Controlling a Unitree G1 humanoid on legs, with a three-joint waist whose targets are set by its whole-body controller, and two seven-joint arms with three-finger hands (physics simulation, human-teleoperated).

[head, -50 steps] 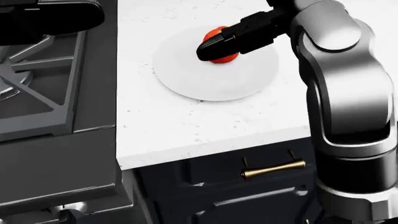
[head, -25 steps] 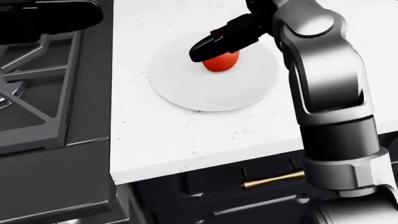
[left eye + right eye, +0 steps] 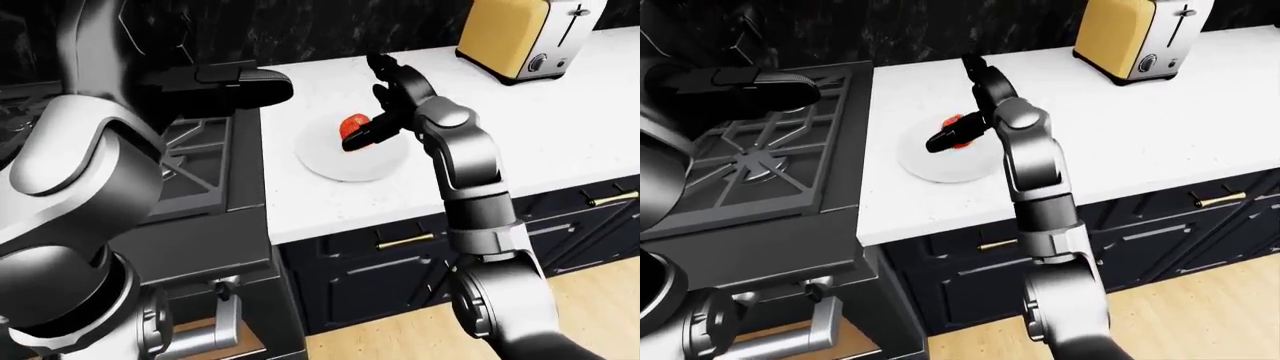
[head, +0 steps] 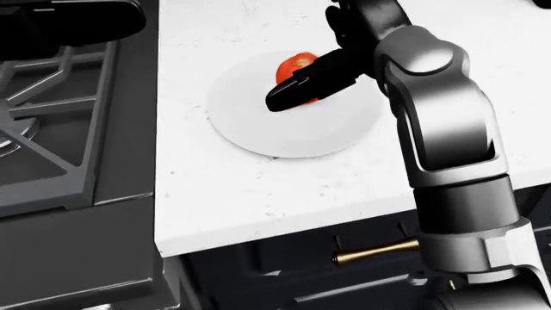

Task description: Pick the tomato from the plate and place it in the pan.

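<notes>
A red tomato sits on a round white plate on the white counter. My right hand reaches over the plate. One black finger lies along the tomato's lower side in the head view. The other fingers stand spread above it, so the hand is open about the tomato. My left hand hangs over the stove, stretched flat and empty. No pan can be made out in these views.
A yellow toaster stands at the counter's top right. Dark cabinets with brass handles run under the counter edge. The stove's grates fill the left of the head view. My left arm blocks much of the left-eye view.
My right hand's finger swung from above the tomato down to its lower side. The view shifted slightly. The tomato stays on the plate.
</notes>
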